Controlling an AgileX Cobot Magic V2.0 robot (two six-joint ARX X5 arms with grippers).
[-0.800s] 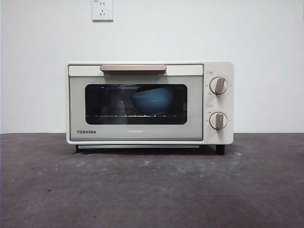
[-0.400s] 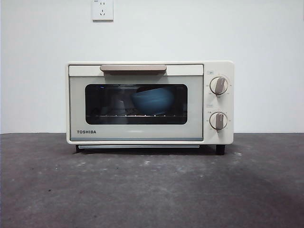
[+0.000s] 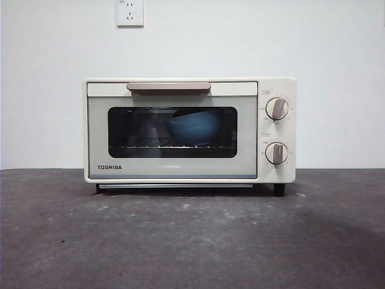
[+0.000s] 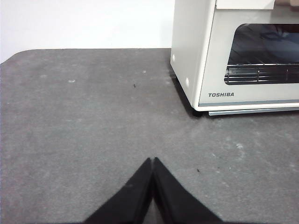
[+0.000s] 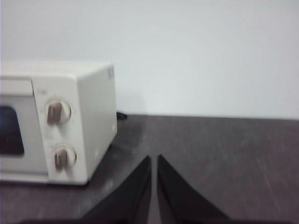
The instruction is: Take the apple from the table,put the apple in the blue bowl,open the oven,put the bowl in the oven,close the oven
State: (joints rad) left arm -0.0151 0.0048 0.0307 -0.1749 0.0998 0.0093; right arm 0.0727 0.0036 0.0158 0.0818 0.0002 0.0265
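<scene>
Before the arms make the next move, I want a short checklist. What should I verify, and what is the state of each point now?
1. Oven door is closed: ok.
2. Blue bowl is inside, on the rack behind the glass: ok.
3. Apple is in the bowl: cannot tell, the glass is too dark.
4. Left hand is shut, holding nothing, apart from the oven: ok.
5. Right hand is shut, holding nothing, apart from the oven: ok.

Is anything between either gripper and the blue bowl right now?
Yes: the oven's shut glass door stands in front of the blue bowl on the rack. Left gripper and right gripper sit back over the bare table.
</scene>
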